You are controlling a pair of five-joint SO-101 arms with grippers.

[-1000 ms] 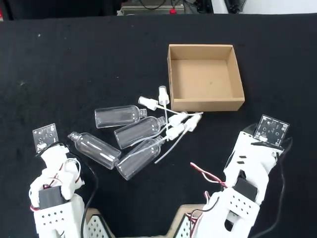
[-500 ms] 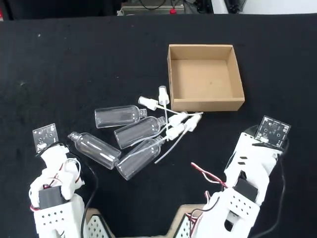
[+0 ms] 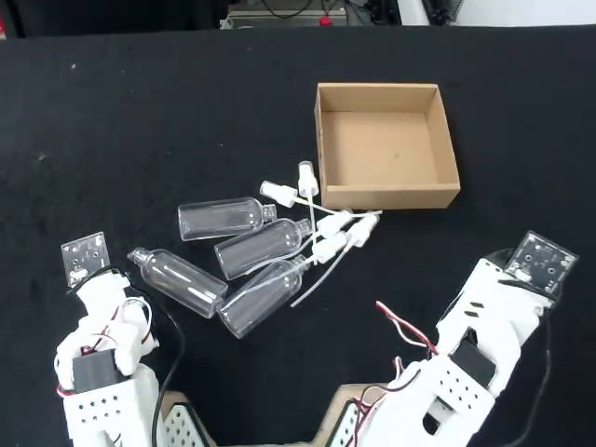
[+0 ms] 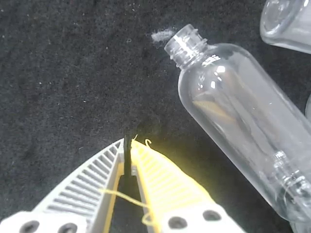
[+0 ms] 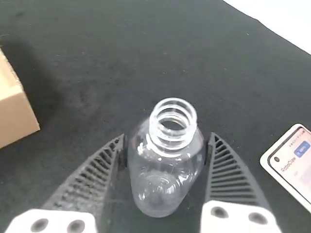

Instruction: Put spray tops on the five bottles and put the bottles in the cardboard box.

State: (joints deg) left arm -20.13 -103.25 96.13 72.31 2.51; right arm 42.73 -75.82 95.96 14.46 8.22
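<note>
We have one clear plastic bottle [image 5: 167, 167] clasped in the right gripper [image 5: 166, 141]. The jaws press on either side of its shoulder, and its threaded neck [image 5: 172, 119] pokes out past the tips, open and capless. The left gripper [image 4: 129, 145] is pinched closed on nothing, its tips near the open mouth of the nearest lying bottle [image 4: 233, 111].

From above, we count four bottles [image 3: 263, 247] on their sides in a loose cluster on the black table cloth [image 3: 140, 121]. The spray tops [image 3: 333, 228] are tangled together at their necks, just in front of the cardboard box [image 3: 386, 198]. No bottle is in the box yet.

We judge these bottles to be empty, very light and thin-walled. A hard squeeze at mid-body would likely dent one, and the smooth round sides could twist or slide between the jaws. They should also roll at a nudge. The shoulder just below the neck looks like the stiffest place to hold, and it leaves the threads free for a top, so the present grasp suits us.

The spray tops look lighter still, and their long thin dip tubes seem floppy and apt to snag on one another. We would take one by its head or collar, never by the tube, and feed the tube down the neck first. Meanwhile the other gripper would brace the bottle against turning.
</note>
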